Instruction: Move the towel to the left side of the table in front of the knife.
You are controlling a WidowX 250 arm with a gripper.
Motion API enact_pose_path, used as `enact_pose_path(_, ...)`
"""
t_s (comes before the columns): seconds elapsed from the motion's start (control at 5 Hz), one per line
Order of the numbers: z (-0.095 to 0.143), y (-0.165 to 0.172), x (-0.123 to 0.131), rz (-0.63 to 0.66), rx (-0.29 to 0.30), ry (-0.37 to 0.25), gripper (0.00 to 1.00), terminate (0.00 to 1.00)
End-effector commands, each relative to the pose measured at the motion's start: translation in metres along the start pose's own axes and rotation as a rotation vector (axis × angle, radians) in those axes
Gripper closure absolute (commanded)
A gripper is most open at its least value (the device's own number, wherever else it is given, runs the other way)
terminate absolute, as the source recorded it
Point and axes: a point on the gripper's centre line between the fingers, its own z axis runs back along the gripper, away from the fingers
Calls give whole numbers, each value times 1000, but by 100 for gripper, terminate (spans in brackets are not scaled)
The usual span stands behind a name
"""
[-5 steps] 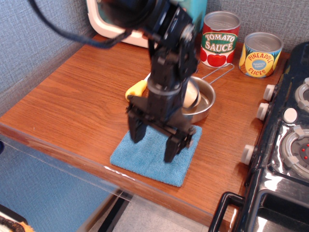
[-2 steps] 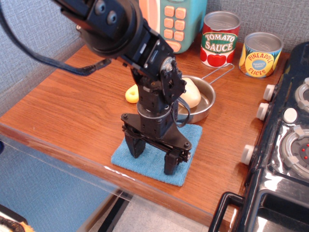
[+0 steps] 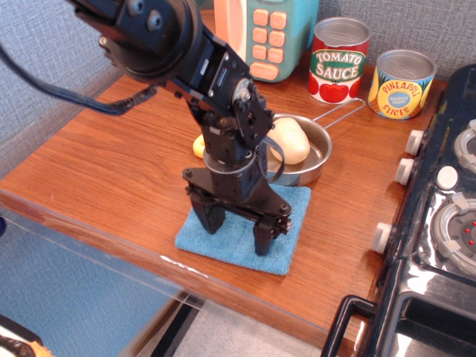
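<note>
The blue towel (image 3: 286, 223) lies flat on the wooden table (image 3: 111, 163) near its front edge, just in front of the steel pan. My gripper (image 3: 236, 232) is open and points straight down. Its two fingertips (image 3: 262, 242) stand spread apart on the towel's surface. The arm hides the towel's middle. Of the knife, only a bit of yellow handle (image 3: 198, 145) shows behind the arm, left of the pan. Its blade is hidden.
A steel pan (image 3: 318, 160) holding a pale rounded object (image 3: 288, 141) sits behind the towel. A tomato sauce can (image 3: 339, 59), a pineapple can (image 3: 401, 83) and a toy microwave (image 3: 268, 33) stand at the back. A black toy stove (image 3: 439, 223) fills the right side.
My gripper has come down onto the towel and its fingertips now rest on the cloth. The arm's upper part swung left and back. The towel has barely shifted.
</note>
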Motion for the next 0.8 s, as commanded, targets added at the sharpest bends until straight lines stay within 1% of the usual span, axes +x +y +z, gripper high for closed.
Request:
enact_pose_path(0.0, -1, 2, 1, -8, -22, 92, 0, 0)
enact_pose_path(0.2, -4, 2, -7, -43, 14, 106, 0, 0)
enact_pose_path(0.4, 0, 10, -21, -69, 53, 85, 0, 0)
enact_pose_path(0.6, 8, 27, -29, -47, 75, 53, 0, 0)
